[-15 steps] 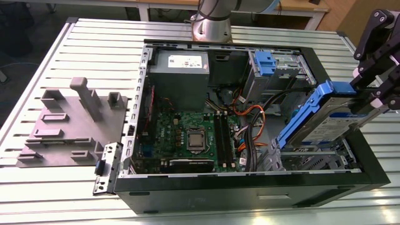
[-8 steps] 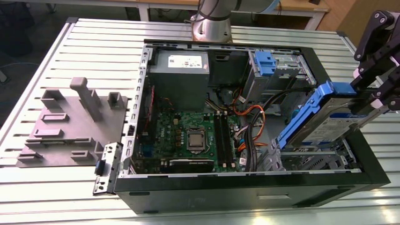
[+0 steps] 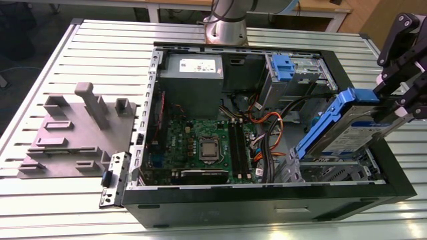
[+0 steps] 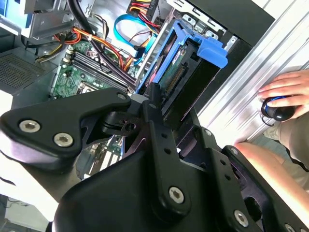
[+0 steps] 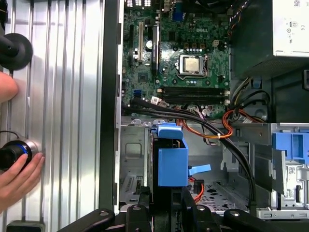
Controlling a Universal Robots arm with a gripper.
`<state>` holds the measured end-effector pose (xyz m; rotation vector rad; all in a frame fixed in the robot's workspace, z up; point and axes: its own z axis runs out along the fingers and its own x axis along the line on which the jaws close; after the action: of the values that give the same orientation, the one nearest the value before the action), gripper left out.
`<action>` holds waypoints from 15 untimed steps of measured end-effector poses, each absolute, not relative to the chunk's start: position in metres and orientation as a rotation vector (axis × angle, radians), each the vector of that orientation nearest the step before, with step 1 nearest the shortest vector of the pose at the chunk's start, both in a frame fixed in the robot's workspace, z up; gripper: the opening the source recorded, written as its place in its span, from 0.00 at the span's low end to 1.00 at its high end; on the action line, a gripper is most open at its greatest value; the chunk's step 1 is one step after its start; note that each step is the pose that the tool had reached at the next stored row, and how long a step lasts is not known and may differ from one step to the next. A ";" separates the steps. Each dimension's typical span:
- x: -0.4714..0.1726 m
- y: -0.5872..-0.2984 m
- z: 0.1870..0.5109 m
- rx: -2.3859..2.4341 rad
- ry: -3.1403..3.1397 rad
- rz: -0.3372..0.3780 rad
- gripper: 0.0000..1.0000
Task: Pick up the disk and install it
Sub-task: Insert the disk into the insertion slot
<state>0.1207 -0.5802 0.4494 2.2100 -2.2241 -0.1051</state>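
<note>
The disk (image 3: 347, 130), a silver-grey drive with a white-and-blue label and blue side rails, hangs tilted over the drive cage (image 3: 333, 172) at the open computer case's corner on the exterior view's right. My gripper (image 3: 393, 107) is shut on its upper end, black fingers on either side. In the second wrist view the disk (image 4: 181, 60) reaches out from the gripper (image 4: 161, 104) toward the case. In the first wrist view the disk's blue end (image 5: 172, 162) sits above the metal cage bay (image 5: 135, 159), with the gripper (image 5: 166, 205) clamped on it.
Inside the case (image 3: 153, 125) are a motherboard (image 3: 207, 145), a grey box with a white sticker (image 3: 193, 75), a blue latch with a metal cage (image 3: 283, 67) and loose cables (image 3: 267, 125). A grey fixture (image 3: 73, 130) lies on the slatted table. A person's hand (image 5: 17, 176) rests beside the case.
</note>
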 end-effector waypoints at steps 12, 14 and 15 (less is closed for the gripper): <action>0.121 -0.580 0.437 2.210 -2.224 -0.105 0.35; 0.121 -0.580 0.433 2.210 -2.224 -0.105 0.35; 0.121 -0.580 0.431 2.210 -2.224 -0.105 0.35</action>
<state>0.1207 -0.5803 0.4313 2.2099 -2.2241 -0.1050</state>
